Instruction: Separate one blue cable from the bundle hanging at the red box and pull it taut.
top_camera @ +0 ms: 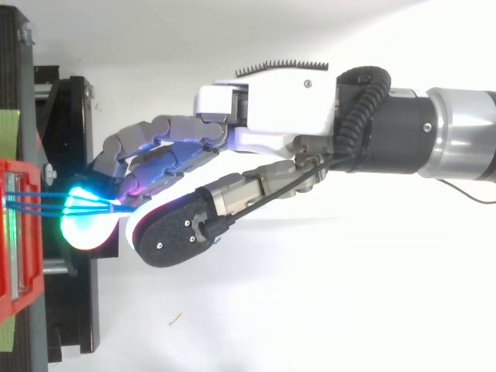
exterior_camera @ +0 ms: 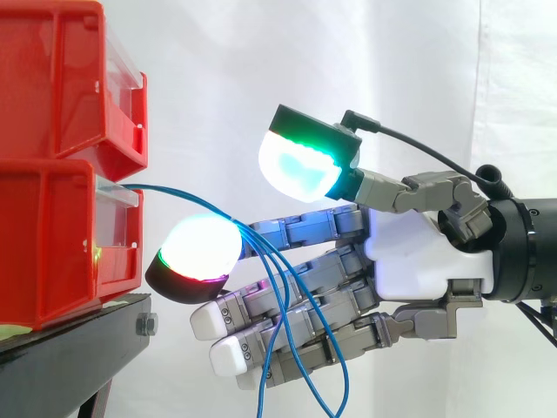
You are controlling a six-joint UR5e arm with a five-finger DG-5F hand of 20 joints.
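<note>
Beside the red bins [exterior_camera: 52,235] | my hand [exterior_camera: 409,252] open, fingers partly bent, thumb apart | blue cables [exterior_camera: 280,292] draped over one fingertip [exterior_camera: 200,248], hanging slack

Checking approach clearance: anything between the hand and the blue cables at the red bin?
Nothing visible does. The blue cables leave the lower red bin and drape over one finger of the hand, hanging across the others; the thumb pad sits above, apart.
</note>
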